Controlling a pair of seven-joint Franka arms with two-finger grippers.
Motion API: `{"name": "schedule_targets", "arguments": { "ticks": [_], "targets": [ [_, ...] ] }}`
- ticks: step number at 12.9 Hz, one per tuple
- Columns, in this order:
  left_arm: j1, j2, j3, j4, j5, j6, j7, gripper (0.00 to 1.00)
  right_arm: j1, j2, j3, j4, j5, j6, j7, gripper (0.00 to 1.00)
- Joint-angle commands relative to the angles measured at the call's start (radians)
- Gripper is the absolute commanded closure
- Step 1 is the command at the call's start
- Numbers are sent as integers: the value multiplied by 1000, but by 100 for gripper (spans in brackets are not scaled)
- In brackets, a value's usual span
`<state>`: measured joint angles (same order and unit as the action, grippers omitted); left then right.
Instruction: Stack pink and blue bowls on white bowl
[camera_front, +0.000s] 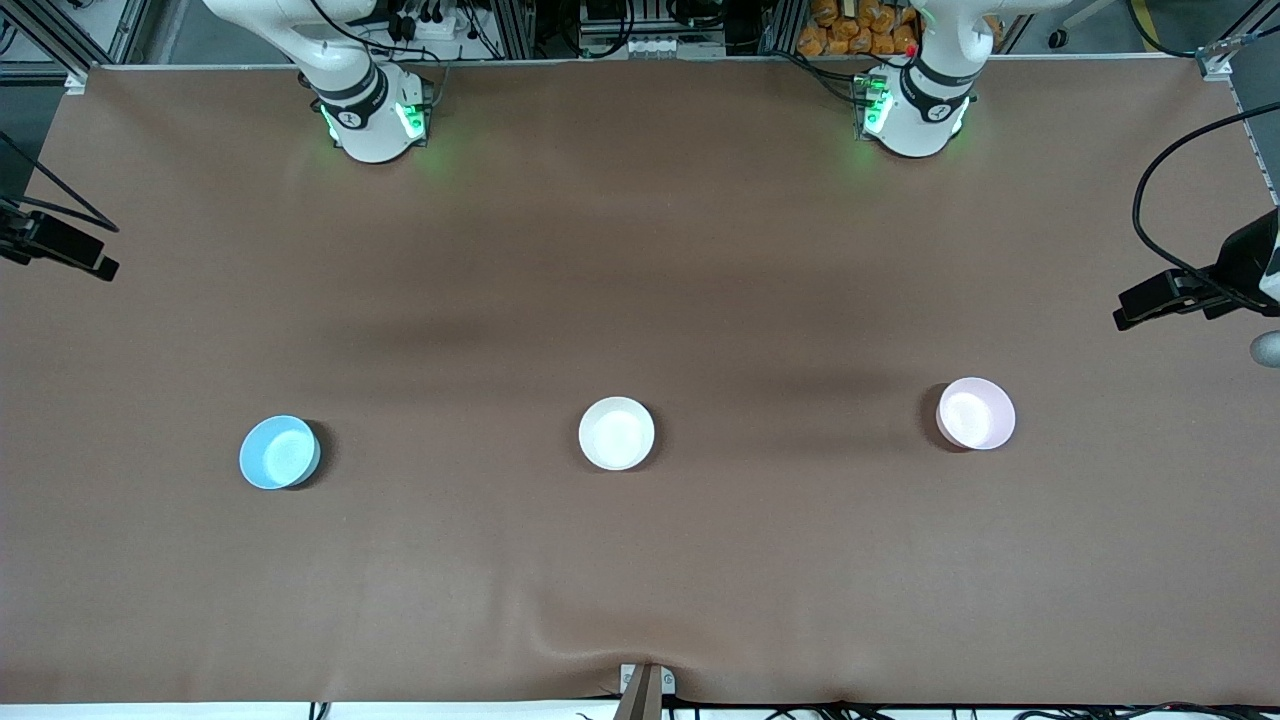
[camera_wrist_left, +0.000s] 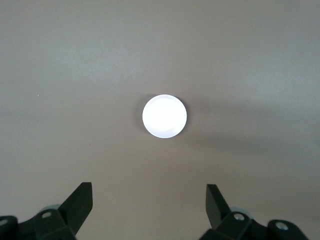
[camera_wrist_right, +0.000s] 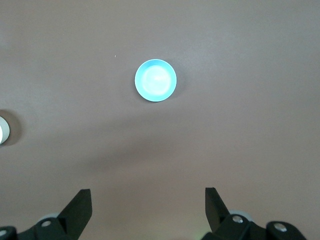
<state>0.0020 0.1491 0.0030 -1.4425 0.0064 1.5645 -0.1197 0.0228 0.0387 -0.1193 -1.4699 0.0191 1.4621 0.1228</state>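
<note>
The right claw (camera_wrist_right: 145, 210) is hanging high over the counter (camera_front: 640, 250) with its fingers (camera_wrist_right: 80, 207) spread wide and nothing between them; it is holding nothing and touching nothing; the blue bowl (camera_wrist_right: 155, 80) is lying on the bare surface well below it; a sliver of the white bowl (camera_wrist_right: 3, 127) is showing at the edge of the right wrist view. The left claw (camera_wrist_left: 149, 210) is likewise hanging high, its fingers (camera_wrist_left: 80, 205) parted wide and empty; the pink bowl (camera_wrist_left: 164, 116) is sitting below it, washed out almost to white in the left wrist view. Both claws are appearing at the edges of the front view, where the two arm bases are standing along the top.

Going across the counter from the right arm's end: the blue bowl (camera_front: 279, 452) is resting upright toward that end; the white bowl (camera_front: 616, 433) is sitting near the middle of the counter, well apart from both others; the pink bowl (camera_front: 975, 413) is resting toward the left arm's end, slightly farther from the front camera than the other two. All three are standing open side up, separate, none stacked.

The counter is wearing a brown cover, slightly rippled at its near edge; black cables (camera_front: 1180, 200) and the left claw are hanging at the left arm's end; the right claw (camera_front: 60, 245) is hanging at the right arm's end; orange items (camera_front: 860, 30) are lying past the counter's top edge.
</note>
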Motion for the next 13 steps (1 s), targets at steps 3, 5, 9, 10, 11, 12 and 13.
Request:
{"name": "schedule_targets", "arguments": {
  "ticks": [3, 5, 9, 10, 11, 12, 13],
  "targets": [
    [1, 4, -1, 11, 3, -12, 15, 0, 16, 3, -8, 17, -13, -6, 17, 0],
    [4, 4, -1, 11, 3, -12, 14, 0, 16, 3, -8, 17, -13, -6, 17, 0],
    [6, 9, -1, 7, 1, -12, 15, 0, 14, 3, -9, 17, -13, -6, 17, 0],
    [6, 12, -1, 7, 3, -12, 15, 0, 16, 3, -8, 17, -13, -6, 17, 0],
    [9, 21, -1, 7, 1, -12, 18, 0, 16, 3, -8, 17, -13, -8, 17, 0],
    [9, 23, 2, 7, 1, -12, 20, 0, 16, 3, -8, 17, -13, -8, 17, 0],
    [9, 23, 2, 7, 3, -12, 20, 0, 16, 3, -8, 17, -13, -9, 17, 0]
  ]
}}
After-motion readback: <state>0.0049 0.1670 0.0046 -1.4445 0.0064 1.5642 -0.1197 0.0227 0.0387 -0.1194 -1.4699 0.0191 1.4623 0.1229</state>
